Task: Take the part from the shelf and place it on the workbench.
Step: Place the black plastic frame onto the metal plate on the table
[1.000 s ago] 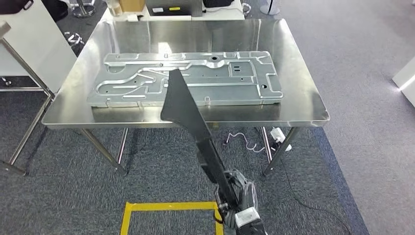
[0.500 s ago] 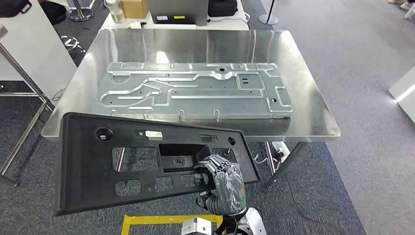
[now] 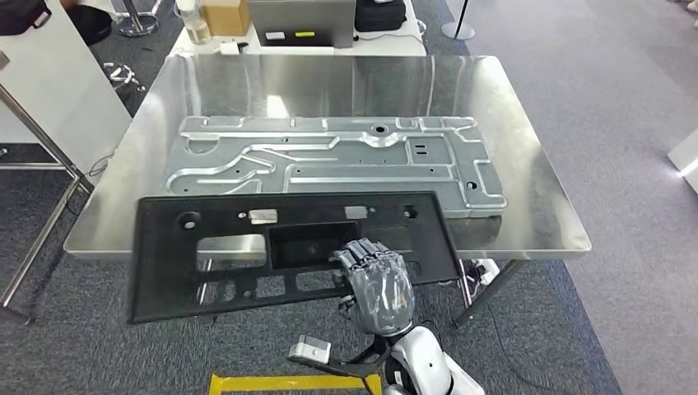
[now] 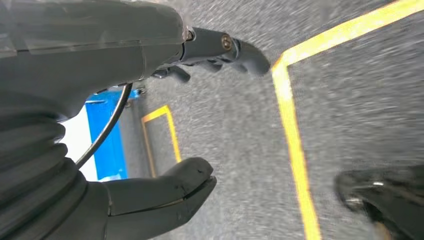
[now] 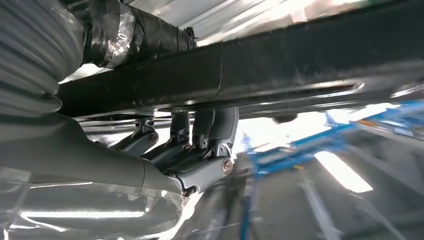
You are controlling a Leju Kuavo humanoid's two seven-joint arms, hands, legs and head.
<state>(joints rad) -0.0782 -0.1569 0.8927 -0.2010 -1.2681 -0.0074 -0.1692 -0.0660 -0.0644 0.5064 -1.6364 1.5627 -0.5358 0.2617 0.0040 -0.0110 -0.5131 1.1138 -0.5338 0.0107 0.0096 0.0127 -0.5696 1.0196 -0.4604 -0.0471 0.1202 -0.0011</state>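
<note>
The right hand point(image 3: 375, 284) grasps a flat black plastic part point(image 3: 288, 247), cut-outs throughout, lower centre in front of the steel workbench point(image 3: 535, 214); left hand point(image 4: 165, 115) released.

The desk point(image 3: 527, 206) is bright, smooth sheet metal with a brushed, reflective top. On it lies a plate point(image 3: 329, 160) of duller grey pressed metal, ribbed and satin in finish. The part point(image 3: 165, 255) looks like matt black plastic, lightly grained. The right robot hand point(image 3: 374, 284) holding it is wrapped in glossy clear film over grey; the left robot hand point(image 4: 165, 125) shows smooth grey plastic and a ribbed, probably rubber, cover. The floor point(image 3: 617, 107) is rough grey carpet with glossy yellow tape point(image 4: 292, 140).
</note>
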